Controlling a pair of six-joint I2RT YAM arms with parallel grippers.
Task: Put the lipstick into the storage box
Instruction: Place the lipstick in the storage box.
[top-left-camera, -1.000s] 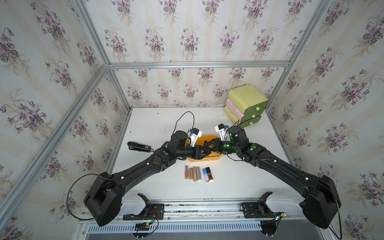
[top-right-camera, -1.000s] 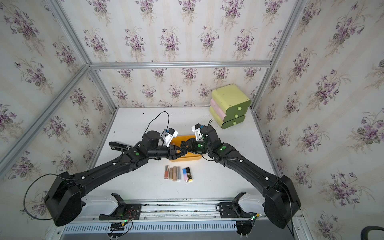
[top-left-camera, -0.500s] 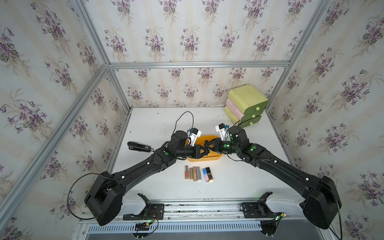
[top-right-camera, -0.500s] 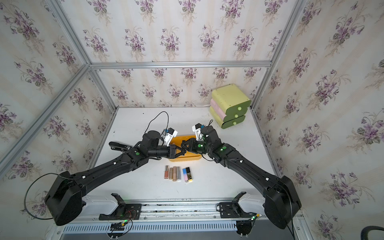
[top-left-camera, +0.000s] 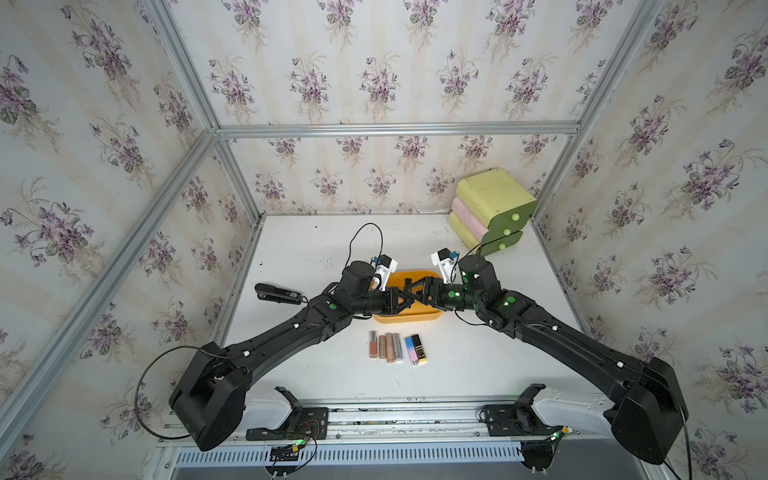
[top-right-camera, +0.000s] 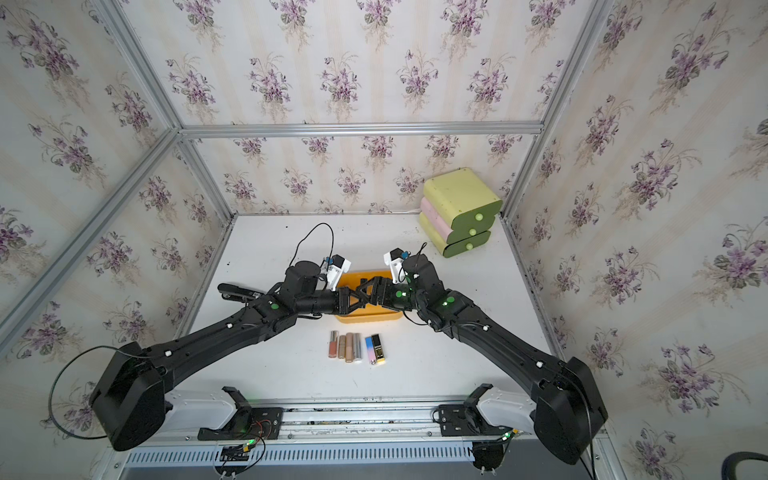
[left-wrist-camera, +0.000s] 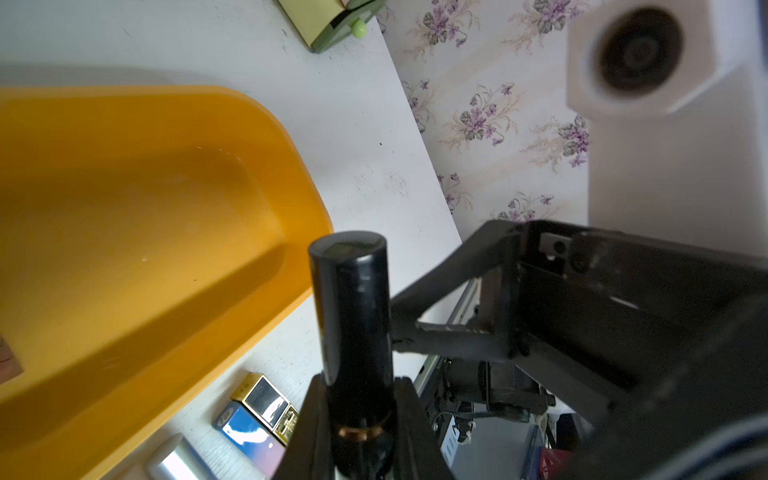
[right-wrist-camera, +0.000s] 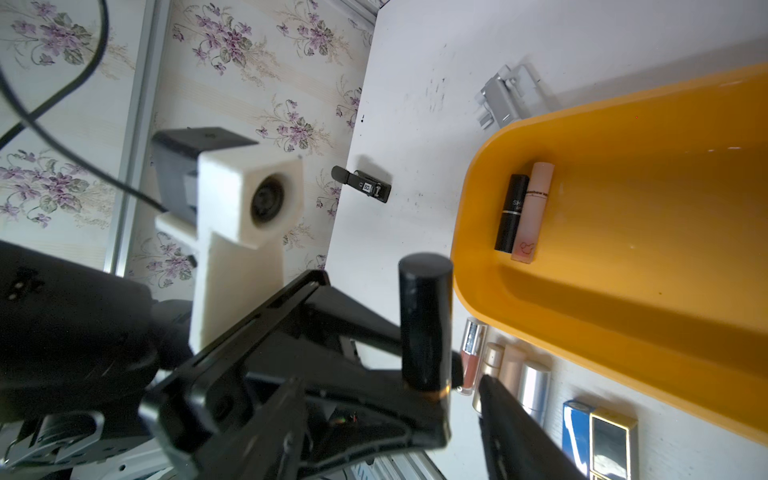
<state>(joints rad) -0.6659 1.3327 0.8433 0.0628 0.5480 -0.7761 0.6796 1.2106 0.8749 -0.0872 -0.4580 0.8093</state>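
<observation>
Left end effector (left-wrist-camera: 359, 419) clamped on glossy black cylindrical lipstick (left-wrist-camera: 353, 311), near but not inside smooth orange round-cornered plastic storage box (top-left-camera: 407, 319) (top-right-camera: 368, 319), mid-frame in both top views. Right end effector (right-wrist-camera: 390, 380) jaws spread around it. Only right wrist view shows two tubes (right-wrist-camera: 523, 212) lying in box.

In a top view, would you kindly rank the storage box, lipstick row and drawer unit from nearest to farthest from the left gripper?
From the left gripper, shut on a black lipstick:
1. storage box, just under it.
2. lipstick row, in front of the box.
3. drawer unit, back right corner.
</observation>
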